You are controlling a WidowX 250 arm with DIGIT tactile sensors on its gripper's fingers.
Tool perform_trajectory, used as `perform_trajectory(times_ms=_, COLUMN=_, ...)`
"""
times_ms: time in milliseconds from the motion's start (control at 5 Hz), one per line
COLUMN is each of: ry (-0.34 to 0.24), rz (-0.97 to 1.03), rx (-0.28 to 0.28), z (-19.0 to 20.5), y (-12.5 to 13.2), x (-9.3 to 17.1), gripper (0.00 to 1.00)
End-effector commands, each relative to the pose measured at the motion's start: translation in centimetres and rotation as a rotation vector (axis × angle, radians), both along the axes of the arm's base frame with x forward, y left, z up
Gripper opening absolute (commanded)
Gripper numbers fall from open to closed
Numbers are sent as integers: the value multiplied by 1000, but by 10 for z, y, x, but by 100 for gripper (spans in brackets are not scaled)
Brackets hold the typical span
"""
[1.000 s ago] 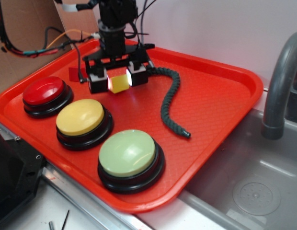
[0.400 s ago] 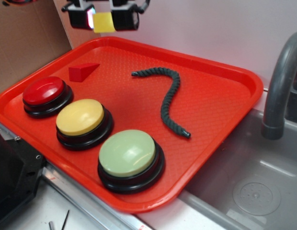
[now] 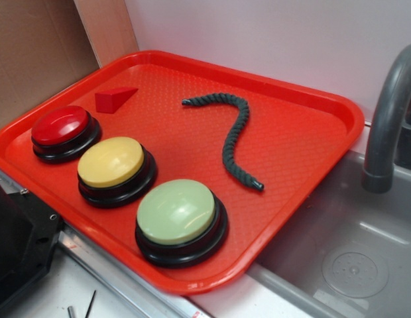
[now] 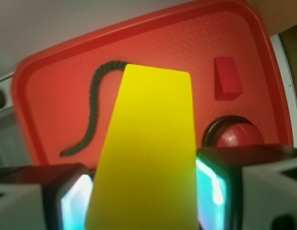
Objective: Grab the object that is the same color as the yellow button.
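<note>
The yellow block (image 4: 146, 153) is seen in the wrist view pinched between the two fingers (image 4: 67, 201) of the hand (image 4: 143, 206), one pad at 9 o'clock of it and the other at 3 o'clock. Its long axis runs from 6 to 12 o'clock in that view, straight out from the hand, and the faces narrow toward the far end. The block is therefore not on the tray (image 3: 311, 126) at all: it is held well above it, and neither it nor the hand is caught by the exterior view.

Below the block, in the wrist view, the rope (image 4: 91, 115) is seen at 10 o'clock, the red wedge (image 4: 227, 79) at 2 o'clock and the red button (image 4: 237, 134) at 3 o'clock. In the exterior view the yellow button (image 3: 111, 162) sits between the red button (image 3: 59, 126) at its 10 o'clock and the green button (image 3: 177, 212) at its 4 o'clock, with the red wedge (image 3: 113, 99) near the tray's far left corner and the rope (image 3: 235, 136) lying toward the middle.

The grasp is judged to be made and the task all but finished. Since the block lies squarely between the pads, nothing further need be reached for; only a firm hold is called for, as the tapered faces could let it slip.
</note>
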State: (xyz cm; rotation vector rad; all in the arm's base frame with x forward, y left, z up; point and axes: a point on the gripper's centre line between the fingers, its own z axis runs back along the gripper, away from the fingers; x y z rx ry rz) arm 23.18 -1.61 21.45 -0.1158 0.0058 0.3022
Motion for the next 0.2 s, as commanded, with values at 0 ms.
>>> perform_trajectory(times_ms=0, ry=-7, rz=184, rx=32, z=7, y=37, x=14, gripper=100)
